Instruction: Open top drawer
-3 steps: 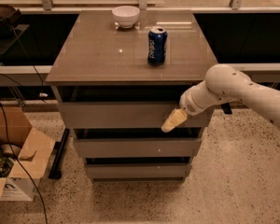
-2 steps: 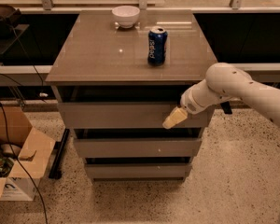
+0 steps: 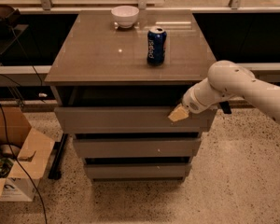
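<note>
The top drawer is the widest grey-brown front, just under the cabinet top. It stands pulled out a little, with a dark gap above it. My gripper comes in from the right on a white arm. Its tan fingertips rest at the upper right edge of the top drawer front. The narrower middle front with a white speck and the shortest bottom front lie below it.
A blue soda can and a white bowl stand on the cabinet top. An open cardboard box sits on the speckled floor at the left, with cables beside it. A railing runs behind the cabinet.
The gripper has shifted slightly up and right along the top drawer's upper edge. The drawer front has come out a little further.
</note>
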Tool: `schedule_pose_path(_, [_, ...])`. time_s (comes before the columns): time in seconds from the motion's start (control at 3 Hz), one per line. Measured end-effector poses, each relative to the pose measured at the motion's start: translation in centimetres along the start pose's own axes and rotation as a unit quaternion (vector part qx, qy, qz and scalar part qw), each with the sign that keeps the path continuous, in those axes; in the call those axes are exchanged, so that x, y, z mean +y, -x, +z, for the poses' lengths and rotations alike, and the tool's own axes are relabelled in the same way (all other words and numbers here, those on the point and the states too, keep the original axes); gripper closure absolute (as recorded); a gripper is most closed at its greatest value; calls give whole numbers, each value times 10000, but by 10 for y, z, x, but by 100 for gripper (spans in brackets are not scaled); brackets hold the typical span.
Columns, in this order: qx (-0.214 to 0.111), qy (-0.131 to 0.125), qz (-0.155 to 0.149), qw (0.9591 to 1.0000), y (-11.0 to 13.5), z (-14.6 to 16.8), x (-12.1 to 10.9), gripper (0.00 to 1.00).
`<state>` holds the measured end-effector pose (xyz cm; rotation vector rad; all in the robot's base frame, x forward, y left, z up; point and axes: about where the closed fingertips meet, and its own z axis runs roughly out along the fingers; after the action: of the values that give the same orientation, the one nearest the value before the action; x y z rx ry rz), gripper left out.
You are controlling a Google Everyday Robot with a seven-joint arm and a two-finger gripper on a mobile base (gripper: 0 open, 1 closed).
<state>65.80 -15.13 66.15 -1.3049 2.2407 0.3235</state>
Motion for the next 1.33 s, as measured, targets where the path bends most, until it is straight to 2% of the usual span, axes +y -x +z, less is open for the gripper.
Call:
schedule_pose_path(0.33, [0,0,0,10000,0,0,0,54])
schedule_pose_path(1.0, [1,1,0,10000,1,-1,0,7])
schedule_pose_path(1.33, [278,347,-134,9989,-11,-4,19,0])
